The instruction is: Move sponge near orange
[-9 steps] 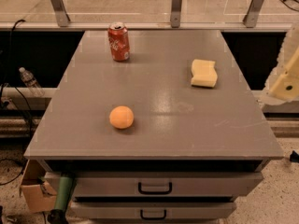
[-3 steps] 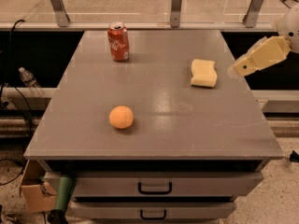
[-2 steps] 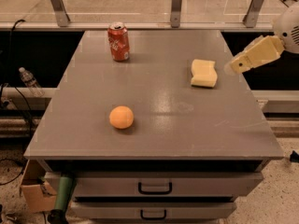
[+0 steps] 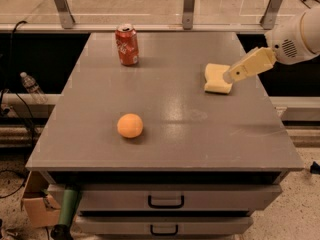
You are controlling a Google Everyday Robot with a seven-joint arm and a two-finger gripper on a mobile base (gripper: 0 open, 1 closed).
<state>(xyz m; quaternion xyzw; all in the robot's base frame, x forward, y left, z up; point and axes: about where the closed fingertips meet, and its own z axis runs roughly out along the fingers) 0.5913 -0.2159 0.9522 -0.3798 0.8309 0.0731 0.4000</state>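
The pale yellow sponge (image 4: 216, 78) lies flat on the right side of the grey table (image 4: 170, 129), near its right edge. The orange (image 4: 130, 125) sits on the table's front left part, well apart from the sponge. My cream-coloured gripper (image 4: 231, 76) reaches in from the right, its tip over the sponge's right end and covering part of it. The white arm joint (image 4: 296, 34) is at the upper right.
A red soda can (image 4: 127, 44) stands upright at the table's back left. Metal posts (image 4: 188, 6) run along the back edge. Drawers with handles (image 4: 165, 202) are below the tabletop. A cardboard box (image 4: 35, 204) and a bottle (image 4: 31, 87) are at the left.
The gripper has swung in from beyond the table's right edge, moving left and down until its tip is over the sponge. Sponge, orange and can have not moved.
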